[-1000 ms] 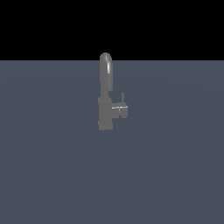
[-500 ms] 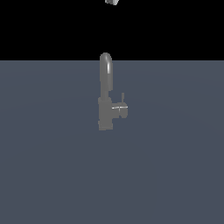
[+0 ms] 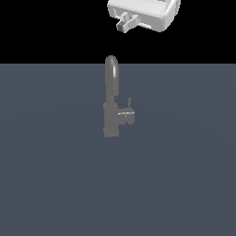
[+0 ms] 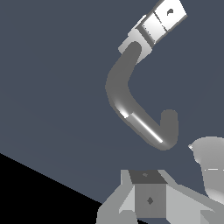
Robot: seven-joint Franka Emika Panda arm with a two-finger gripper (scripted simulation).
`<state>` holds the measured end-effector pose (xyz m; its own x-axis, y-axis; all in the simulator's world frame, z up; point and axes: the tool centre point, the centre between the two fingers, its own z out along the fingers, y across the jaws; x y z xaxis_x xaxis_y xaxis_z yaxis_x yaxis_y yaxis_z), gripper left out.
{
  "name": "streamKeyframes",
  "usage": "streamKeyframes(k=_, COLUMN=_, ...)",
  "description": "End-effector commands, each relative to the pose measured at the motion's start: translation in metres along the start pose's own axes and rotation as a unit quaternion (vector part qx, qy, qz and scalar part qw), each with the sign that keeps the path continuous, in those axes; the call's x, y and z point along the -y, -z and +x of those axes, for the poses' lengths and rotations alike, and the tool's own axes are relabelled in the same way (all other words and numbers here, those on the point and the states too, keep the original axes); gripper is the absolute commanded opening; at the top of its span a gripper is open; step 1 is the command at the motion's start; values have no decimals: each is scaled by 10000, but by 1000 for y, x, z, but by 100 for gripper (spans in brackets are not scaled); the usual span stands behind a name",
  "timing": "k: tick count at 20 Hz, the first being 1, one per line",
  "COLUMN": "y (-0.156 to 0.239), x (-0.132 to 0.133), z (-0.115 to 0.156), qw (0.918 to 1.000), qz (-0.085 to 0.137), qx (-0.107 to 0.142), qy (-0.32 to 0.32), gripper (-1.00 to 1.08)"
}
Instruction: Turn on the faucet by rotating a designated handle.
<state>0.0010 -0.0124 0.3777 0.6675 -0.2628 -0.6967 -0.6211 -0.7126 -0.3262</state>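
Observation:
The grey faucet (image 3: pixel 110 120) stands upright in the middle of the floor in the exterior view, its arched spout (image 3: pixel 111 64) on top. The handle (image 3: pixel 126 116) is a short stub on the body's side towards the exterior view's right, with a thin lever rod (image 3: pixel 129 103) pointing up. My gripper (image 3: pixel 126 22) hangs from the white hand (image 3: pixel 150 11) at the top edge, well above the spout and touching nothing. In the wrist view the curved spout (image 4: pixel 127 103) lies beyond my two fingers, which are together at the bottom, so the gripper (image 4: pixel 146 116) is shut and empty. The handle is seen there at the top.
The faucet stands on a flat blue-grey floor (image 3: pixel 55 184) with a black background behind it. A pale grey rounded shape (image 4: pixel 212 168) shows at the edge of the wrist view; I cannot tell what it is.
My gripper has come down into the exterior view from the top edge: absent a second ago, a tip half a second ago, hand and fingers now. The faucet and handle have not moved.

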Motion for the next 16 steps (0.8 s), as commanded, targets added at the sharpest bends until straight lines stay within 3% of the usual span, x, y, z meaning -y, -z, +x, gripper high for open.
streamKeyframes(k=1, y=-1, x=0, z=17, qw=9994, qz=187, qx=202, qy=-186, gripper=-100)
streamKeyframes(k=9, y=-11, x=-4, z=75, qw=9893, qz=819, qx=878, qy=-825, gripper=-100)
streamKeyframes(k=16, y=-29, x=-14, z=129, qw=9668, qz=1437, qx=1535, qy=-1453, gripper=-100)
